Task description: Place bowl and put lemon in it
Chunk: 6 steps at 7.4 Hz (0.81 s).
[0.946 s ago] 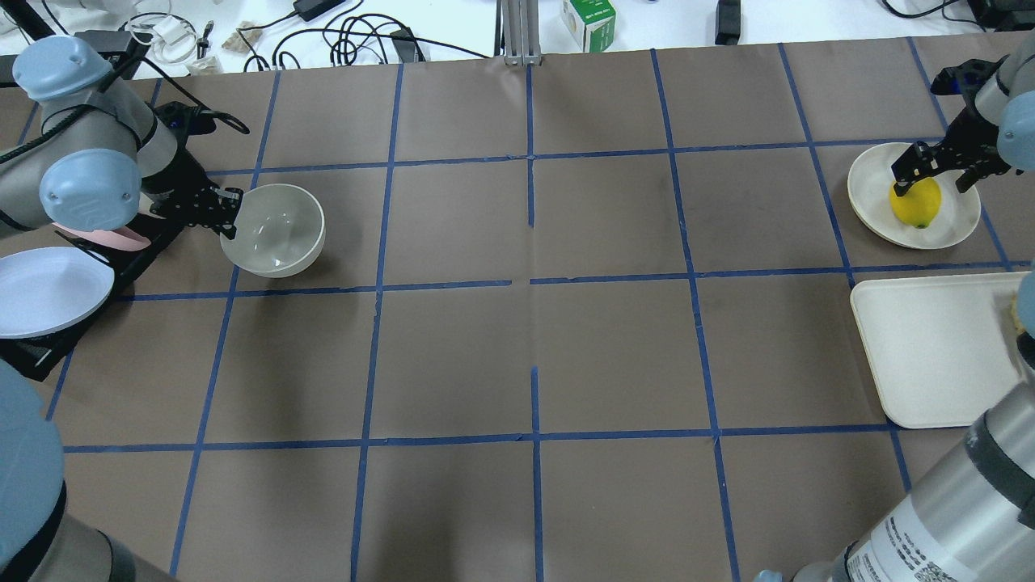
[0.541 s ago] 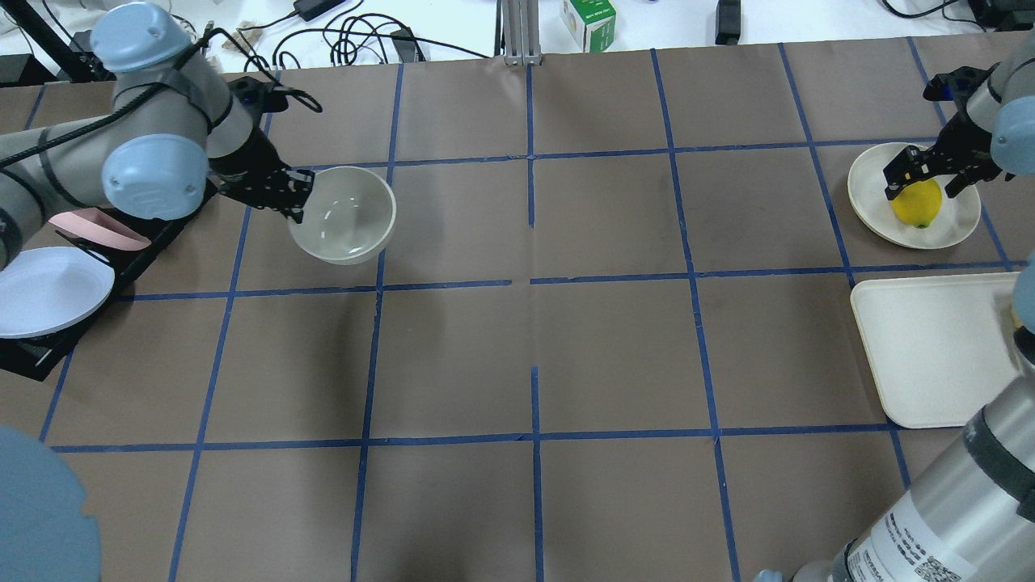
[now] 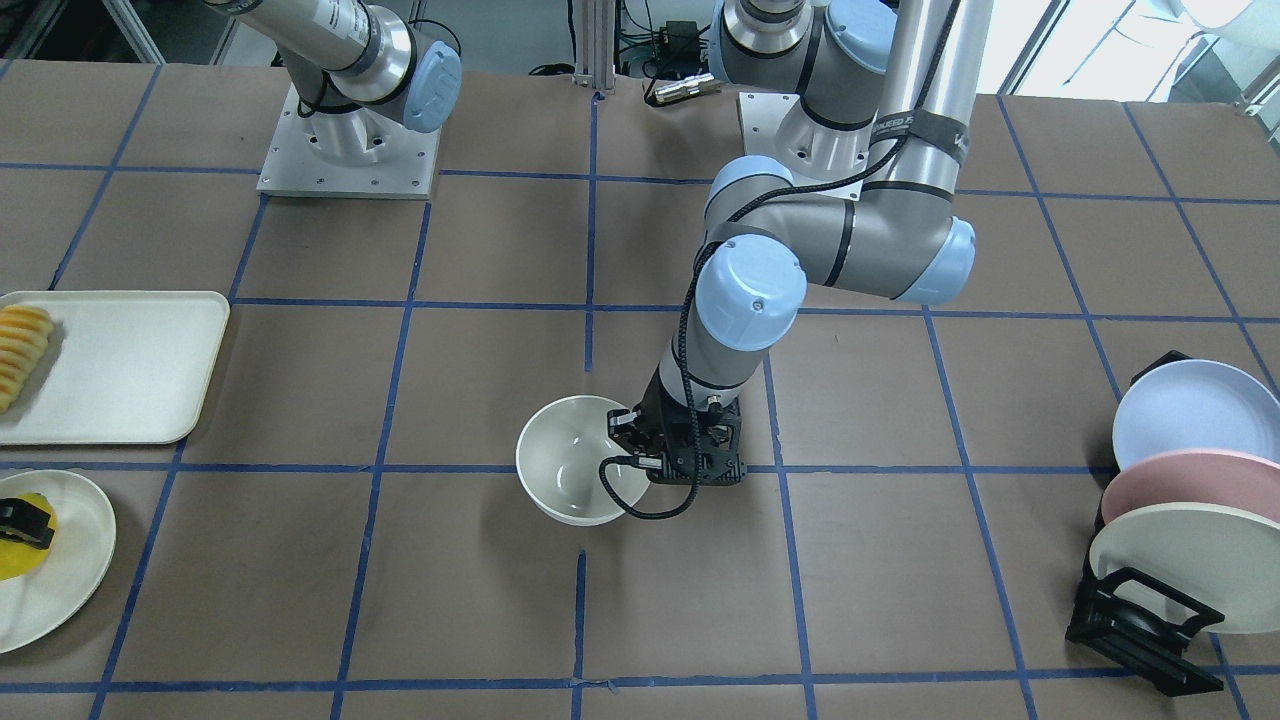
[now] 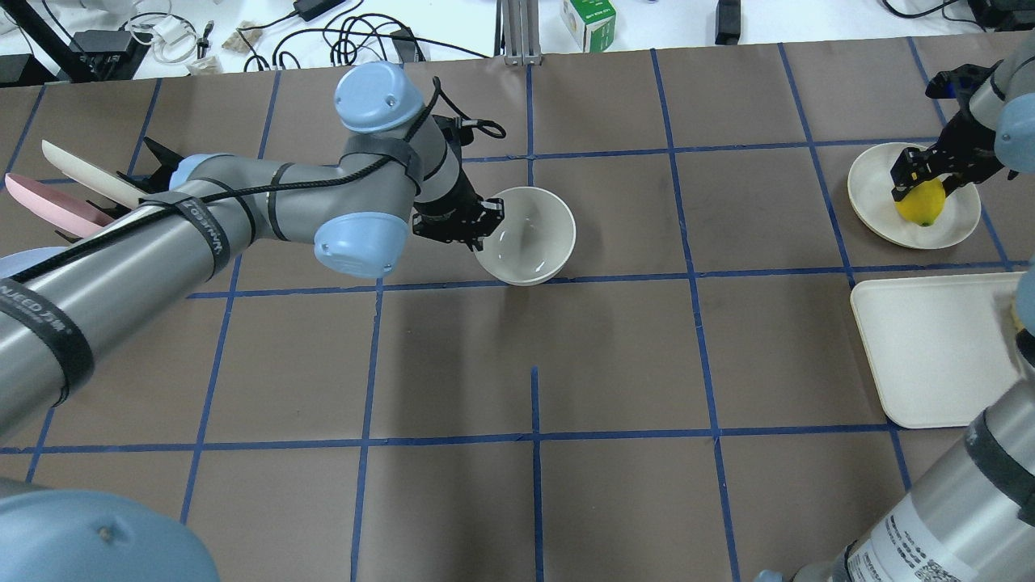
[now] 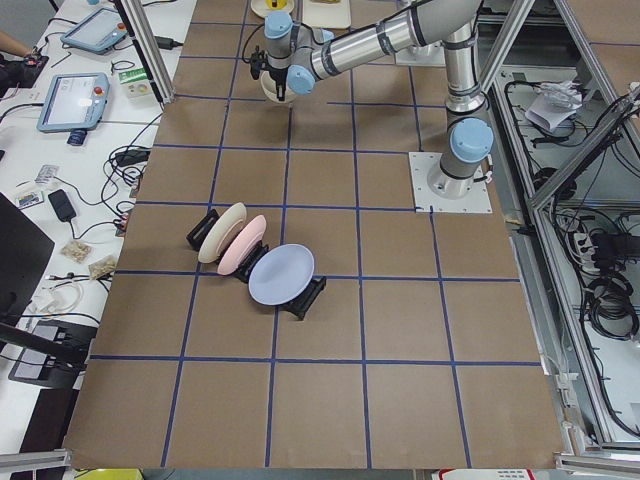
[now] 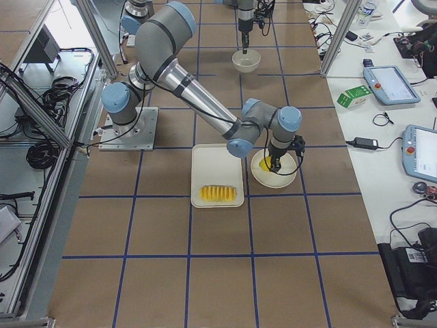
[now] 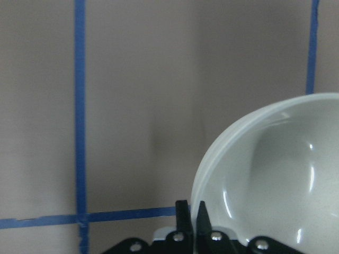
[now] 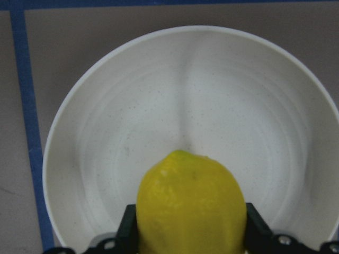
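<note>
The cream-white bowl (image 4: 530, 234) is near the table's middle, also seen in the front view (image 3: 572, 472) and left wrist view (image 7: 275, 174). My left gripper (image 4: 479, 226) is shut on the bowl's rim, one finger inside and one outside. The yellow lemon (image 4: 922, 204) lies on a flat cream plate (image 4: 869, 190) at the far right. My right gripper (image 4: 926, 176) straddles it. In the right wrist view its fingers press both sides of the lemon (image 8: 190, 203). The front view shows only the lemon's edge (image 3: 18, 560).
A cream tray (image 4: 930, 356) lies just nearer than the plate, with sliced orange-yellow food (image 3: 22, 352) on it. A black rack with pastel plates (image 3: 1180, 520) stands at the table's left end (image 5: 255, 265). Blue tape lines grid the brown table.
My left arm has carried the bowl rightward from beside the plate rack to the table's middle. My right gripper's fingers have narrowed onto the lemon.
</note>
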### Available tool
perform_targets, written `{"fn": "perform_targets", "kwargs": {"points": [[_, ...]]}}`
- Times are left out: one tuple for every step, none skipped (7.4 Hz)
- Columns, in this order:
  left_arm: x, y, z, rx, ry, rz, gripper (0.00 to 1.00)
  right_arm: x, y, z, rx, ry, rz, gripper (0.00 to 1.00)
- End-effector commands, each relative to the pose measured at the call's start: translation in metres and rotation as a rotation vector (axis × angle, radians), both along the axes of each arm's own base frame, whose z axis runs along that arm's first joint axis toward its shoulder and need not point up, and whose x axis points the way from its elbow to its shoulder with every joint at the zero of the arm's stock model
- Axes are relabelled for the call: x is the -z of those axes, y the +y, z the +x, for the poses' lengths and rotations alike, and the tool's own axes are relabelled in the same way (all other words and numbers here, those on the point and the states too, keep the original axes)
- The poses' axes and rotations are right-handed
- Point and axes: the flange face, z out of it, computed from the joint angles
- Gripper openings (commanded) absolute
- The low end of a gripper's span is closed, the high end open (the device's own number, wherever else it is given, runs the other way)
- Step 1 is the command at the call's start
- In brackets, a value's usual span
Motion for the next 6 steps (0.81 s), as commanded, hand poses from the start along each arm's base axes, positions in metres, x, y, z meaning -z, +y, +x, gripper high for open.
{"fn": "perform_targets", "kwargs": {"points": [[0.005,0.007,-0.011,0.01,-0.023,-0.013,0.0,-0.04,0.014,0.017,0.031,-0.025,0.038,0.0],[0.008,0.007,-0.01,0.009,-0.034,-0.01,0.0,-0.058,0.017,0.039,0.075,-0.033,0.057,0.0],[0.022,0.006,-0.011,0.007,-0.038,0.015,0.27,-0.077,0.014,0.083,0.048,-0.023,0.053,0.0],[0.026,0.004,-0.011,0.011,-0.038,0.014,0.99,-0.096,0.019,0.122,0.084,-0.031,0.08,0.0],[0.002,-0.005,-0.005,0.008,-0.029,-0.013,1.0,-0.112,0.022,0.156,0.111,-0.023,0.073,0.0],[-0.015,-0.012,0.01,-0.011,-0.032,0.012,1.0,-0.12,0.024,0.195,0.065,-0.022,0.082,0.0]]}}
